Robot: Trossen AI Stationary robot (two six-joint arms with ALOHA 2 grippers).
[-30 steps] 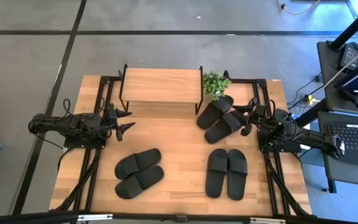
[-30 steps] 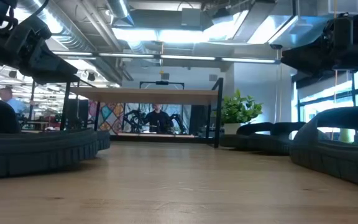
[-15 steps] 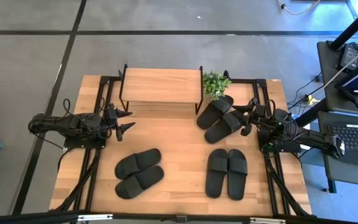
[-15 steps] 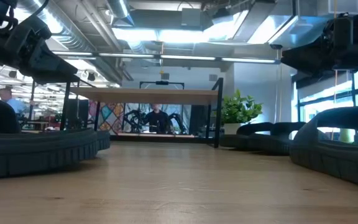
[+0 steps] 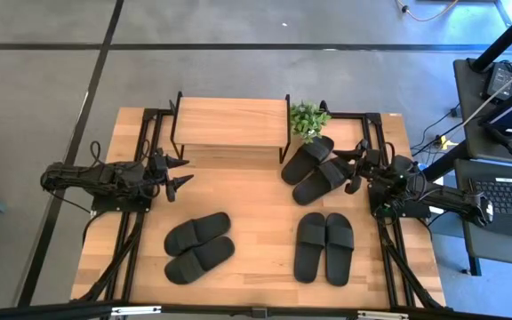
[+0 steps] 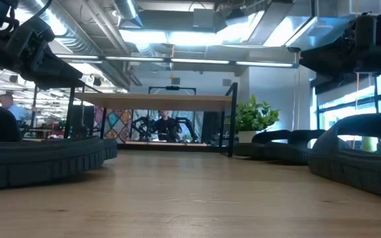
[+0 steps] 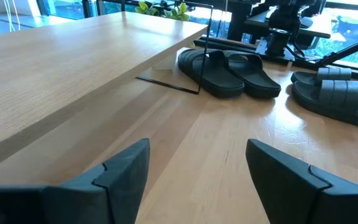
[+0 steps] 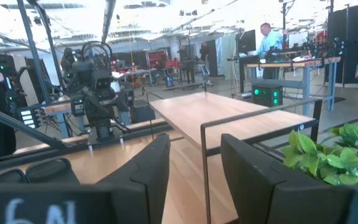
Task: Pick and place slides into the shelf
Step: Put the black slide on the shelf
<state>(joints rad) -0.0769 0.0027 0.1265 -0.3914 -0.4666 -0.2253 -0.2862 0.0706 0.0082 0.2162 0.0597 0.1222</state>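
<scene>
Six black slides lie sole-down on the table in the high view: one pair (image 5: 199,246) near the left, one pair (image 5: 324,246) near the right, one pair (image 5: 316,169) by the shelf's right end. The shelf (image 5: 231,123), a light wood plank on a thin black frame, stands on the table's far middle. My left gripper (image 5: 183,173) hovers open at the table's left, in front of the shelf's left end. My right gripper (image 5: 356,167) hovers open at the right, beside the far pair. In the left wrist view the gripper (image 7: 197,168) faces the far pair (image 7: 229,70).
A small green potted plant (image 5: 308,119) stands at the shelf's right end, just behind the far pair. Bare tabletop (image 5: 256,191) lies between the shelf and the two near pairs. Beyond the table's right edge stand a desk and a keyboard (image 5: 509,197). People show in the room behind.
</scene>
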